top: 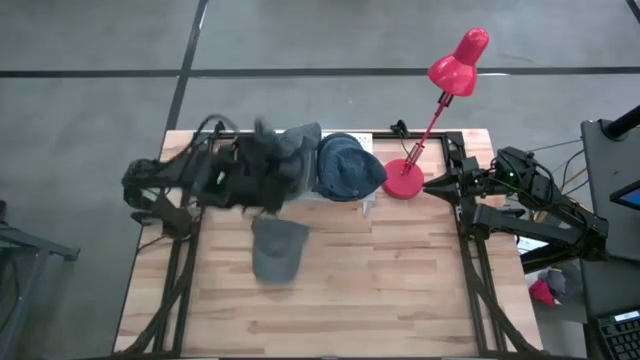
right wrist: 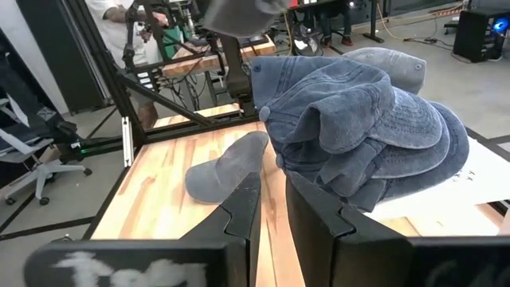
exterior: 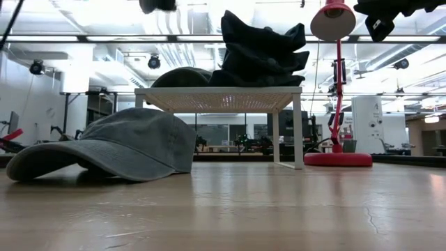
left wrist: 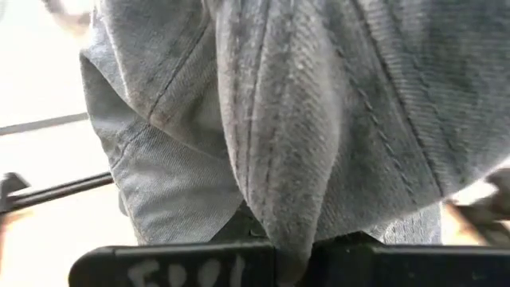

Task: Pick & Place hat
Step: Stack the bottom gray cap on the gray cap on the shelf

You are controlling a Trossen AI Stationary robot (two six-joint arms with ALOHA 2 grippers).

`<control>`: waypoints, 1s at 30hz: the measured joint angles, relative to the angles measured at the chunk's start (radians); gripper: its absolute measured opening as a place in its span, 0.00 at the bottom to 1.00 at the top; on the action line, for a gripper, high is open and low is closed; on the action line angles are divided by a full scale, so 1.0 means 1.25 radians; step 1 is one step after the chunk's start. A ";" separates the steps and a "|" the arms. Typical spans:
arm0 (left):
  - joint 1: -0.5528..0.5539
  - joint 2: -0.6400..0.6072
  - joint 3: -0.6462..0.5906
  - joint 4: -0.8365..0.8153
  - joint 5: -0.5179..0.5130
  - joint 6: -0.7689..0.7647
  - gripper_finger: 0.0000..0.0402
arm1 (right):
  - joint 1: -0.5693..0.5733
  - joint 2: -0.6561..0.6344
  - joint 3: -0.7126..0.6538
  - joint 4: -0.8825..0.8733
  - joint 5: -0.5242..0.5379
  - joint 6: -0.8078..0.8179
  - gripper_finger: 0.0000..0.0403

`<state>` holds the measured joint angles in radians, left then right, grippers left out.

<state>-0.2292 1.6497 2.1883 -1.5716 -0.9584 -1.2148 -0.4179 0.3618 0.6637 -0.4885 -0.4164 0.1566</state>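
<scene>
Left gripper [top: 268,168]: over the far-left part of the table, at the left side of the white rack; its fingers are clamped together on a fold of pale grey denim, which fills the left wrist view.
Held hat [left wrist: 303,127]: a light grey cap, pinched by its fabric in the left gripper; in the high view it shows as a pale grey shape [top: 300,145] above the rack's left side, blurred.
Right gripper [right wrist: 271,209]: at the table's right edge, just right of the lamp base, looking across at the pile; its two fingers stand a little apart with only a narrow gap between them, and nothing is in them.
Hat pile [top: 348,166]: blue denim caps heaped on top of the rack, at the far middle of the table; in the low view they rise as a dark stack [exterior: 261,52] above the rack top.
Rack [exterior: 217,97]: a small white mesh-topped stand on thin legs, on the far side of the table.
Loose hat [top: 277,248]: a grey cap lying flat on the wooden table [top: 400,290], near side of the rack and left of centre; brim down on the wood in the low view [exterior: 111,146].
Lamp [top: 445,100]: red desk lamp, round base just right of the pile, head leaning past the far edge.
</scene>
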 joint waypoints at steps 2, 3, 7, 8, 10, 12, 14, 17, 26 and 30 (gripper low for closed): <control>0.066 0.005 0.000 0.000 0.041 0.046 0.01 | 0.000 0.000 0.000 0.000 0.000 0.000 0.15; 0.101 0.010 0.000 0.000 0.057 0.066 0.01 | 0.000 0.000 0.000 0.000 0.000 0.000 0.15; 0.224 0.035 0.000 0.000 0.095 0.113 0.01 | 0.000 0.000 0.000 0.000 0.000 0.013 0.15; 0.250 0.041 0.000 0.000 0.102 0.112 0.01 | 0.000 0.000 0.000 0.000 0.000 0.018 0.15; 0.296 0.055 0.000 0.000 0.109 0.112 0.01 | 0.000 0.000 0.000 0.000 0.000 0.019 0.15; 0.328 0.072 0.000 0.004 0.127 0.112 0.01 | 0.000 0.000 0.000 0.000 0.000 0.019 0.15; 0.347 0.091 0.000 0.026 0.152 0.113 0.01 | 0.000 0.000 0.000 0.000 0.000 0.020 0.15; 0.348 0.122 0.000 0.055 0.168 0.118 0.01 | 0.000 0.001 0.000 0.000 0.000 0.022 0.15; 0.357 0.164 -0.001 0.055 0.215 0.093 0.01 | 0.000 0.001 0.000 0.000 0.000 0.022 0.15; 0.356 0.174 -0.001 0.055 0.231 0.082 0.01 | 0.000 0.001 0.000 0.000 0.000 0.022 0.15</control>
<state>0.2152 1.8668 2.1876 -1.5034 -0.6696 -1.1118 -0.4175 0.3630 0.6636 -0.4889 -0.4160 0.1837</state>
